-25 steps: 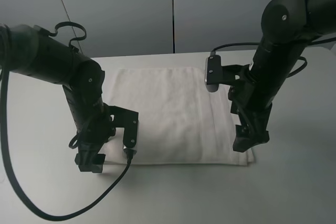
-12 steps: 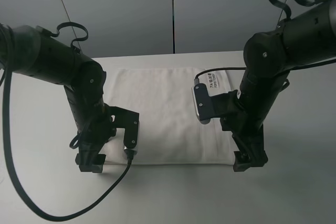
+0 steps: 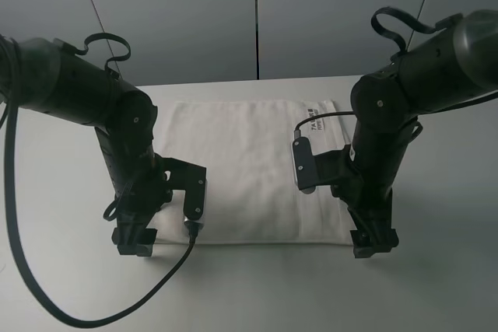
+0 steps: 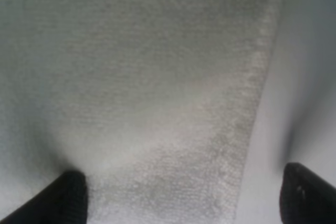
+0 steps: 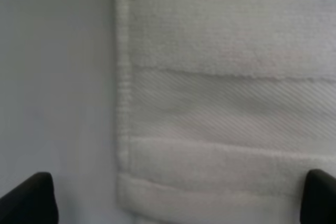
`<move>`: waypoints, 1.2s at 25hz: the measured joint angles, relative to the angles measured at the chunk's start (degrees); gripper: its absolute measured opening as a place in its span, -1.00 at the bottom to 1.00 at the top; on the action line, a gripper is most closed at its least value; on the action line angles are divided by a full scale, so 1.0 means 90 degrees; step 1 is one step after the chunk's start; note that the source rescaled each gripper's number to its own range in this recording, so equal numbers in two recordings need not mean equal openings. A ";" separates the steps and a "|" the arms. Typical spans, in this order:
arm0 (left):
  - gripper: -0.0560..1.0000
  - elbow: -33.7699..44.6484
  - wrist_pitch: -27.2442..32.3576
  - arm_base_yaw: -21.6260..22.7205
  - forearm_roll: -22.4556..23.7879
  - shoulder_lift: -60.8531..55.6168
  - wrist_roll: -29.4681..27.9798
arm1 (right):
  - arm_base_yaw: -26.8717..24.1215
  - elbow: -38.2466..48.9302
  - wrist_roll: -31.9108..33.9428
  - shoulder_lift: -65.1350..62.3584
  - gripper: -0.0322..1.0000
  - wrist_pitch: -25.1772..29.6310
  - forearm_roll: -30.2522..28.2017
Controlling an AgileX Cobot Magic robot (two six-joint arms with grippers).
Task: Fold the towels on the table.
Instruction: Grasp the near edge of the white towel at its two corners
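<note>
An off-white towel (image 3: 249, 165) lies flat on the white table (image 3: 443, 285), its small printed label (image 3: 317, 124) at the far right corner. My left gripper (image 3: 134, 242) points down at the towel's near left corner, open. In the left wrist view its dark fingertips (image 4: 68, 198) straddle the towel (image 4: 157, 87) and its side edge. My right gripper (image 3: 373, 242) hangs open over the near right corner. The right wrist view shows the woven border band (image 5: 226, 108) between its wide-spread fingertips (image 5: 29, 198). Nothing is held.
A black cable (image 3: 47, 305) from the left arm loops over the table at the front left. Grey wall panels (image 3: 257, 13) stand behind the table's far edge. A wrist camera module (image 3: 303, 165) juts out over the towel beside the right arm.
The right arm has lowered, from the towel's right side to its near right corner, uncovering the label. The left arm has stayed put.
</note>
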 joint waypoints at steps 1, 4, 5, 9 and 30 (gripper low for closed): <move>0.91 0.0000 0.0000 0.0000 0.0000 0.0000 0.0000 | 0.0000 0.0040 0.0012 0.0035 1.00 -0.0046 -0.0014; 0.91 0.0000 0.0000 0.0000 0.0000 0.0000 0.0000 | 0.0000 0.0139 0.0055 0.0169 1.00 -0.0140 -0.0041; 0.91 0.0000 0.0000 0.0000 0.0000 0.0010 0.0000 | 0.0000 0.0167 0.0066 0.0170 1.00 -0.0164 -0.0041; 0.91 0.0000 -0.0012 0.0000 0.0000 0.0010 0.0000 | 0.0010 0.0301 0.0130 0.0170 1.00 -0.0375 -0.0065; 0.89 0.0000 -0.0051 0.0000 -0.0026 0.0010 0.0015 | 0.0047 0.0697 0.0201 0.0118 -0.94 -0.1347 -0.0329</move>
